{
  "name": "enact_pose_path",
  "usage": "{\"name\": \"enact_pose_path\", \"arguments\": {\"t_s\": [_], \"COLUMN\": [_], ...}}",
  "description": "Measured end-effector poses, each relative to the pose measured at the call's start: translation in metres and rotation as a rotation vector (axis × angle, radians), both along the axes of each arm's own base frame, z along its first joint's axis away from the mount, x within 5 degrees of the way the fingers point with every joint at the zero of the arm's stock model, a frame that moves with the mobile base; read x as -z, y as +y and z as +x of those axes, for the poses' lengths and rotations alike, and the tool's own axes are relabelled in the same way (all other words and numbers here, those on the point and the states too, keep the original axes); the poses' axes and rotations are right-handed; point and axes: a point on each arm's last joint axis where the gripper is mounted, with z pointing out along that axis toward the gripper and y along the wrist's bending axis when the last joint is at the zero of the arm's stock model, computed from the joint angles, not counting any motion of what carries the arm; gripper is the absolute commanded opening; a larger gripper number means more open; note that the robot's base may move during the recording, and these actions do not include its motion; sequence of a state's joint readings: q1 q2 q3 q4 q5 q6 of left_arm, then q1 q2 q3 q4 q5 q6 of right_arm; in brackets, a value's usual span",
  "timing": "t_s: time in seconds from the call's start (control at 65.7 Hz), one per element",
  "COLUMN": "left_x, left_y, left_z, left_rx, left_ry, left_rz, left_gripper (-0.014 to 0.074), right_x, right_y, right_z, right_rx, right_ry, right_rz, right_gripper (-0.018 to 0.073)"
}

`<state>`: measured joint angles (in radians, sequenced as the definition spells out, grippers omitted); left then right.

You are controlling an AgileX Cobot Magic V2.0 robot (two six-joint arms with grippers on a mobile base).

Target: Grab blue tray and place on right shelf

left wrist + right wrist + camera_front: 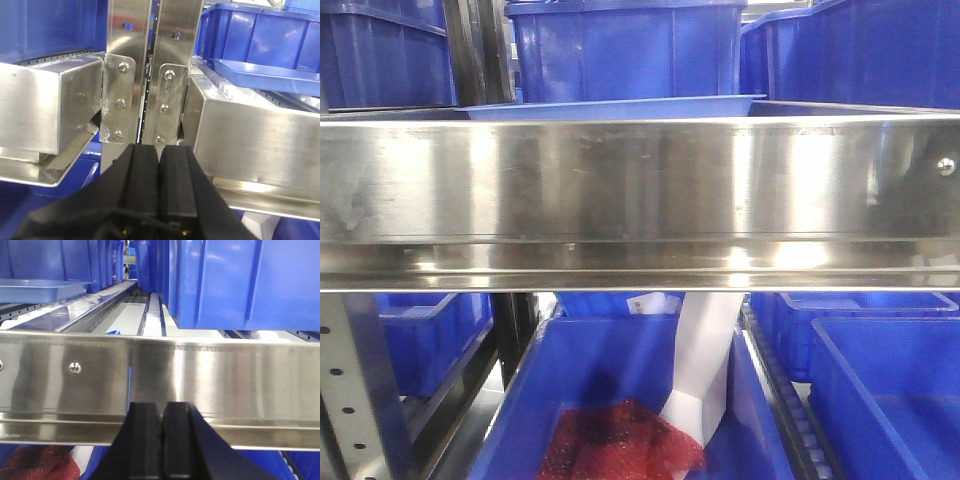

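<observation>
The blue tray (620,108) already sits up on the right shelf (640,190), its flared rim just showing above the shelf's broad shiny front lip. Behind it stands a row of deep blue bins (625,50), close at its back.

From the left wrist view, the left tool (159,150) has its two black fingers pressed together with nothing between them, pointed at the twin perforated uprights (150,70) where two shelf sections meet. The tray's rim (265,75) shows off to the right, resting on the roller track (222,85) in front of a bin, well apart from that tool.

The right tool (162,412) is likewise closed and empty, held just in front of the steel lip (160,375). The tray's corner (45,289) is visible at upper left, away from it.

Below the shelf, a lower bin (620,400) holds a bit of red mesh (620,440) and a white bag (705,370).
</observation>
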<state>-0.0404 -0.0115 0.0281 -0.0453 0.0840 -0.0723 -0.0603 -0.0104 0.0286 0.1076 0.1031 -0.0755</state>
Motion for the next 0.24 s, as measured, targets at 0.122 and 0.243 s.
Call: {"name": "enact_pose_path", "arguments": {"t_s": [0.122, 0.243], "left_x": [0.0, 0.0], "left_y": [0.0, 0.0], "left_z": [0.0, 0.0], "left_rx": [0.0, 0.0], "left_ry": [0.0, 0.0], "left_rz": [0.0, 0.0], "left_gripper": [-0.0048, -0.0048], "right_x": [0.0, 0.0], "right_y": [0.0, 0.0], "right_z": [0.0, 0.0], "right_rx": [0.0, 0.0], "right_ry": [0.0, 0.0], "right_rz": [0.0, 0.0], "right_gripper": [0.0059, 0.0059]}}
